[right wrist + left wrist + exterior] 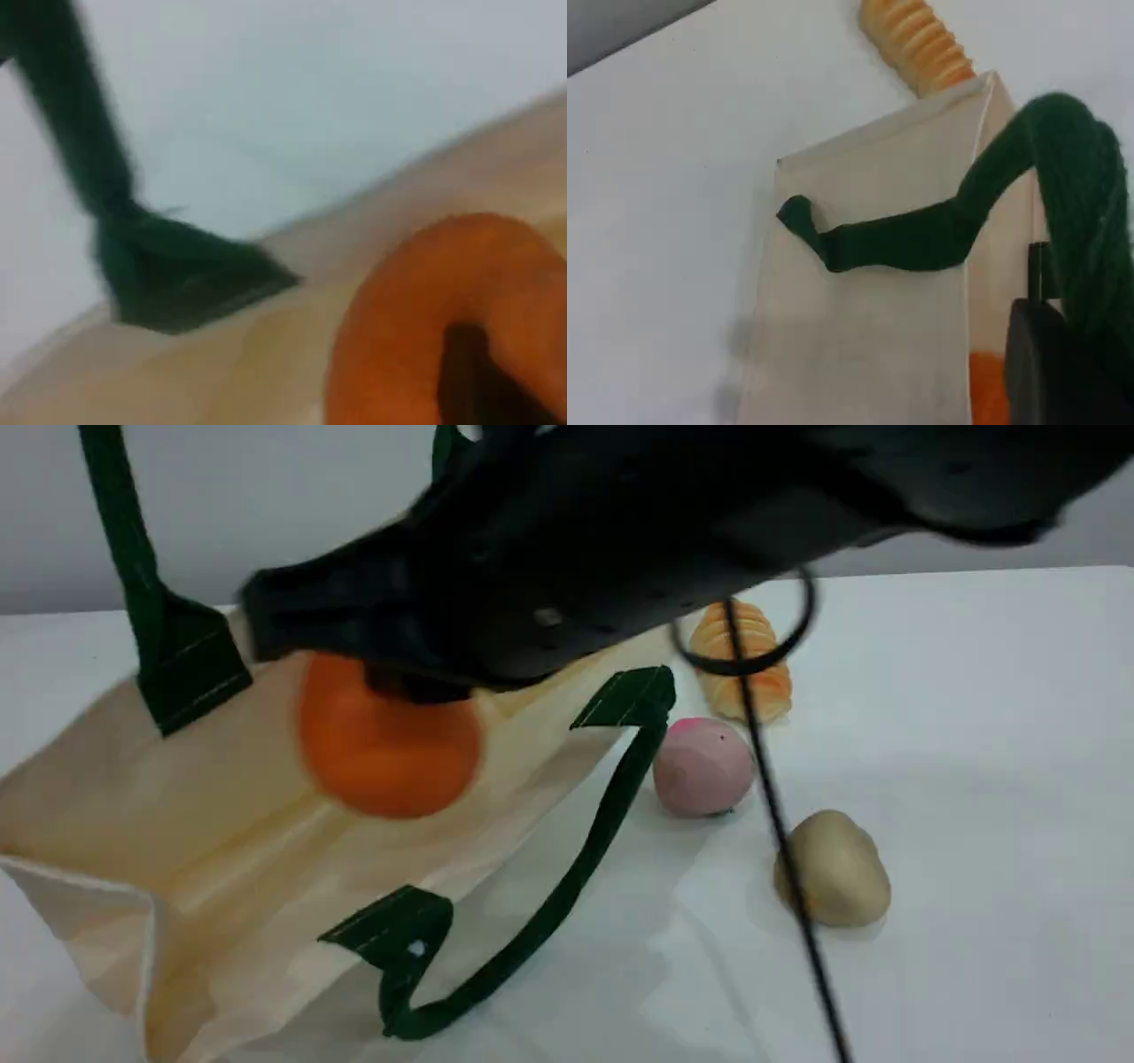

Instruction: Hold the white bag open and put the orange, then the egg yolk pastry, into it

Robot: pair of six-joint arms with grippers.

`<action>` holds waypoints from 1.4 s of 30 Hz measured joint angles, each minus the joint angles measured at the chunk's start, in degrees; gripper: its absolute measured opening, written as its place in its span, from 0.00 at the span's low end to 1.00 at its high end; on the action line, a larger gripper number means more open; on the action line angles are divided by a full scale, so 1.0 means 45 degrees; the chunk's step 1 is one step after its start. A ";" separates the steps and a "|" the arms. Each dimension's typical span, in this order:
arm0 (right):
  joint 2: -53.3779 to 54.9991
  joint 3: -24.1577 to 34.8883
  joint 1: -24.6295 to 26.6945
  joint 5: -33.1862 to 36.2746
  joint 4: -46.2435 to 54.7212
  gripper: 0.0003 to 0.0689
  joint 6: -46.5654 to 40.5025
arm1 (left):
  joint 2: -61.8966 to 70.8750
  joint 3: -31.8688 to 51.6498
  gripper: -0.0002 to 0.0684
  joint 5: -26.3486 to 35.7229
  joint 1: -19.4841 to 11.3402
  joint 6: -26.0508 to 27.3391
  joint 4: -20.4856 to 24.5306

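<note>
The white bag [221, 841] lies with its mouth open toward the camera. One green handle [124, 531] is pulled up out of the top of the scene view. In the left wrist view that handle [1072, 177] runs into my left gripper [1050, 354], which is shut on it. My right gripper [416, 686] is shut on the orange [381, 748] and holds it just over the bag's open mouth. The right wrist view shows the orange [443, 310] close up against the bag's cloth [221, 372]. The egg yolk pastry [837, 868] rests on the table to the bag's right.
A pink ball [704, 766] and a tan potato-like thing [744, 660] lie near the pastry. A black cable [780, 824] hangs across them. The bag's other handle [567, 877] lies slack on the white table [992, 779].
</note>
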State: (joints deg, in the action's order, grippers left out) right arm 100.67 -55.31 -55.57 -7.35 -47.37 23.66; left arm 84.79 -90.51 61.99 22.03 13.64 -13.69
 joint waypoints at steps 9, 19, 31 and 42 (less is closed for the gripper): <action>0.1879 -0.1321 -0.0120 -0.0025 0.0148 0.03 0.0109 | 0.0000 0.0000 0.10 -0.0024 0.0000 0.0000 0.0000; 0.2985 -0.2198 -0.0094 -0.0388 0.0226 0.03 0.0692 | 0.0000 0.0000 0.10 0.0077 0.0000 0.0146 -0.0394; 0.3138 -0.2292 0.0970 -0.0589 0.0095 0.03 0.1182 | -0.0227 0.0000 0.10 0.0207 0.0000 0.0268 -0.0733; 0.3955 -0.2292 0.0950 -0.0615 0.0095 0.03 0.1155 | -0.0227 0.0000 0.10 0.0237 0.0000 0.0567 -0.1104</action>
State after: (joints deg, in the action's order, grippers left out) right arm 118.46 -65.62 -51.29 -10.12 -46.94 28.86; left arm 83.77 -90.51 63.06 22.03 16.19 -18.66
